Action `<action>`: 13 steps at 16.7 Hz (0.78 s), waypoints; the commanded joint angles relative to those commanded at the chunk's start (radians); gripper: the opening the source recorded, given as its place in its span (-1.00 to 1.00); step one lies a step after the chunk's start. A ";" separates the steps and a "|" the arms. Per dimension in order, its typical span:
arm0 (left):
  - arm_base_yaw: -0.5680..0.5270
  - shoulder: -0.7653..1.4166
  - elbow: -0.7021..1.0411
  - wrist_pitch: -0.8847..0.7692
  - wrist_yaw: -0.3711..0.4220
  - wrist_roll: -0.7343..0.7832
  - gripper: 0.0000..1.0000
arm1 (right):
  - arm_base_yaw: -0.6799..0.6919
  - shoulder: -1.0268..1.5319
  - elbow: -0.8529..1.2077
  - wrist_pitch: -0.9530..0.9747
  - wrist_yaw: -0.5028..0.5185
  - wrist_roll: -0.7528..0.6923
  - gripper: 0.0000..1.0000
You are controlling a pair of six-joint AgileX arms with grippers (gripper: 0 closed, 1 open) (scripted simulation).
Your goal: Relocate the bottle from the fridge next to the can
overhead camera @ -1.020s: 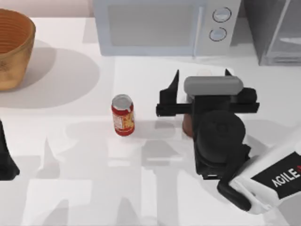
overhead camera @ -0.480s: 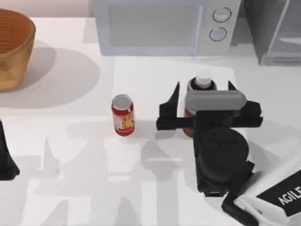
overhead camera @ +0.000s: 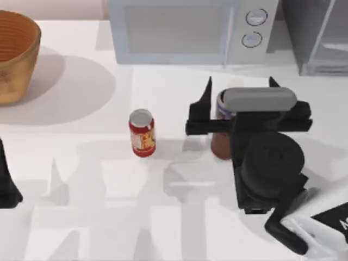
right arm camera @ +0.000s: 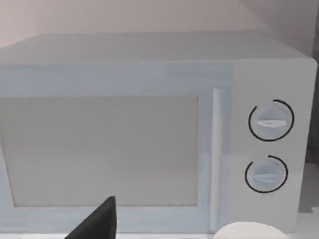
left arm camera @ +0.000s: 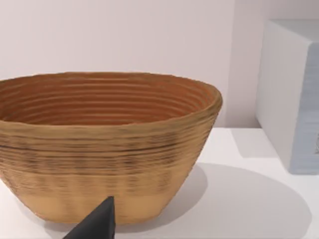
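The plastic bottle of reddish-brown drink (overhead camera: pixel 221 144) is straddled by the wide-spread right gripper (overhead camera: pixel 239 86), seemingly without contact. It is placed upright on the white desk (overhead camera: pixel 81 179), right of the small red can (overhead camera: pixel 142 133). The left gripper (overhead camera: pixel 6 182) is parked at the left edge; whether it is released cannot be told.

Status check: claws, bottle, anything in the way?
Right claw open, over bottle. Left claw parked at table's left edge. Bottle standing right of can, apart. Nothing between.

A woven brown basket (overhead camera: pixel 15 54) sits at the far left of the white table (overhead camera: pixel 81 185), casting a broad round shadow toward the middle. A light-grey microwave (overhead camera: pixel 190 30) stands along the back edge, its door closed, with two round knobs (overhead camera: pixel 256 17) stacked one above the other on its right panel. The basket and the microwave are well apart.
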 joint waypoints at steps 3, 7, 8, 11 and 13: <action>0.000 0.000 0.000 0.000 0.000 0.000 1.00 | -0.071 -0.165 -0.010 -0.057 -0.102 -0.007 1.00; 0.000 0.000 0.000 0.000 0.000 0.000 1.00 | -0.210 -0.470 -0.058 -0.196 -0.277 -0.019 1.00; 0.000 0.000 0.000 0.000 0.000 0.000 1.00 | -0.251 -0.558 -0.077 -0.245 -0.323 -0.021 1.00; 0.000 0.000 0.000 0.000 0.000 0.000 1.00 | -0.381 -0.839 -0.156 -0.423 -0.462 -0.025 1.00; 0.000 0.000 0.000 0.000 0.000 0.000 1.00 | -0.470 -1.034 -0.224 -0.561 -0.549 -0.024 1.00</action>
